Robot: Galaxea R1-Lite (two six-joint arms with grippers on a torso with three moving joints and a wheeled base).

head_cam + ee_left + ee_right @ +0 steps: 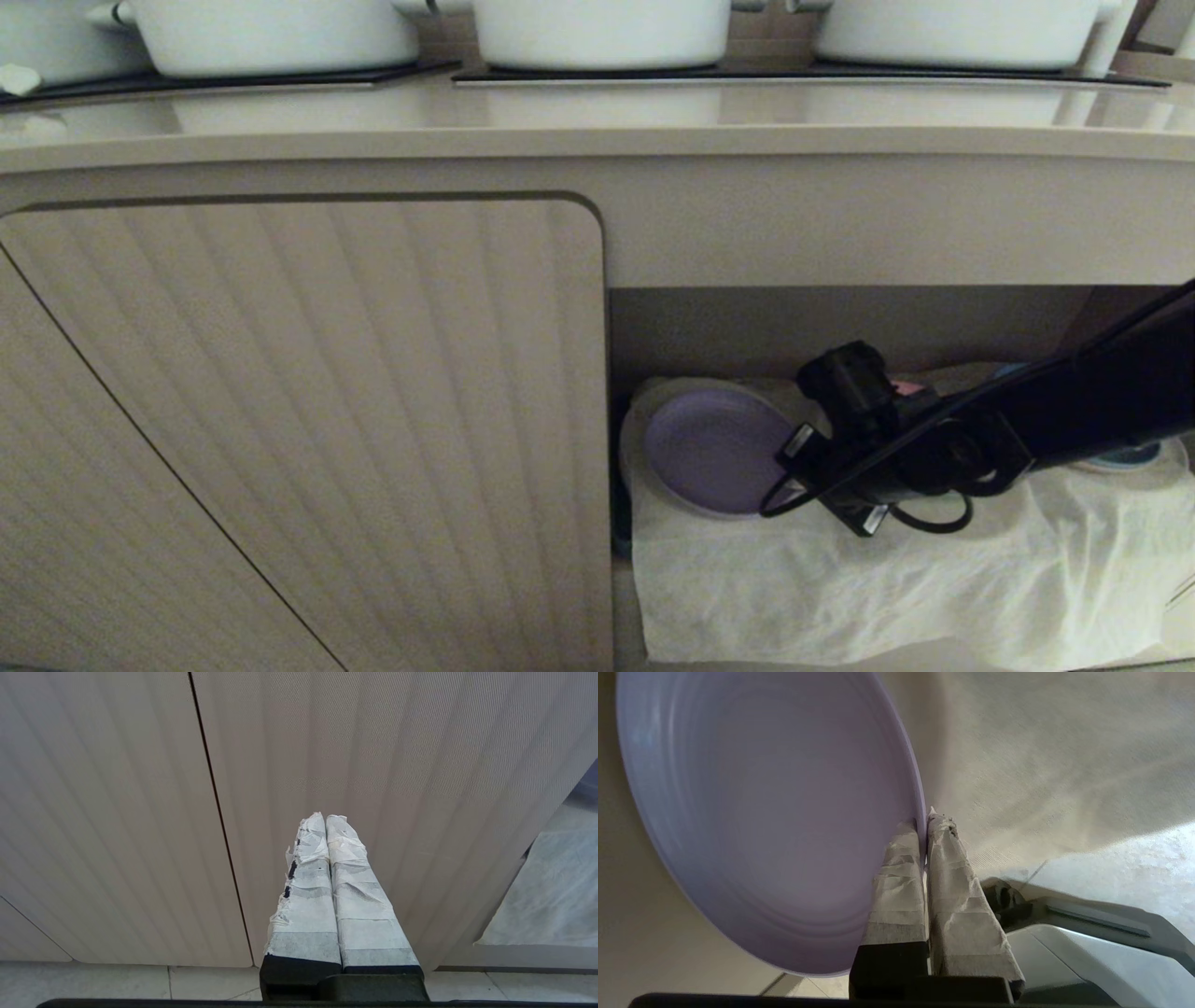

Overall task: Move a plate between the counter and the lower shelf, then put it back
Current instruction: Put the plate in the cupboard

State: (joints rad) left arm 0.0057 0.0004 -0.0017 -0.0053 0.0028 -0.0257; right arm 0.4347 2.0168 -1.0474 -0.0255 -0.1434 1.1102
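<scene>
The right gripper is clamped on the rim of the lilac plate, holding it tilted inside the lower shelf above the white cloth. The left gripper, fingers together, faces the cupboard door.

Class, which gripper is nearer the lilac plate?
Right. The right gripper is shut on the plate's rim inside the lower shelf; the left gripper faces the cupboard door, away from it.

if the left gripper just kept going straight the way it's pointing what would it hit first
Most likely the ribbed beige cupboard door. The left gripper, its taped fingers shut, points straight at that panel, with nothing visible between them. How far off the door is, I can't tell.
</scene>
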